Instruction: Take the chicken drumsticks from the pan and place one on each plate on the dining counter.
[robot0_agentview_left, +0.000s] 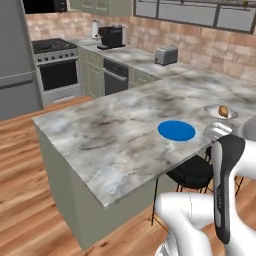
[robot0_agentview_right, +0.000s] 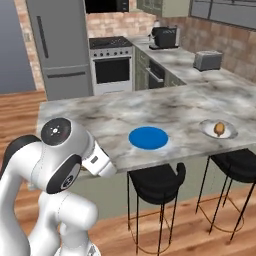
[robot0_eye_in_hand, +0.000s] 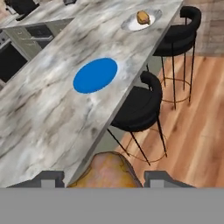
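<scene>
A: A browned drumstick (robot0_eye_in_hand: 108, 171) is seen nearest the lens, held between the two dark fingertips (robot0_eye_in_hand: 49, 179) of the gripper (robot0_eye_in_hand: 105, 180), just off the near long edge of the dining counter (robot0_eye_in_hand: 39, 118), above the floor beside a black stool (robot0_eye_in_hand: 139, 107).

B: Which step is judged to be in hand?

A: The second delivery, it appears. From left to right along the counter, the blue plate (robot0_eye_in_hand: 95, 75) is shown bare, midway along and near the stool-side edge; the white-grey plate (robot0_eye_in_hand: 141, 20), toward the far right end of that edge, is already loaded with the other drumstick (robot0_eye_in_hand: 143, 17).

B: And what is called for next?

A: The held piece would need to be carried up over the edge and across to the blue plate, lowered to its middle, and only then released.

B: How is the held piece oriented?

A: Its long axis cannot be told for certain; a rounded end is seen pointing forward, toward the counter.
</scene>
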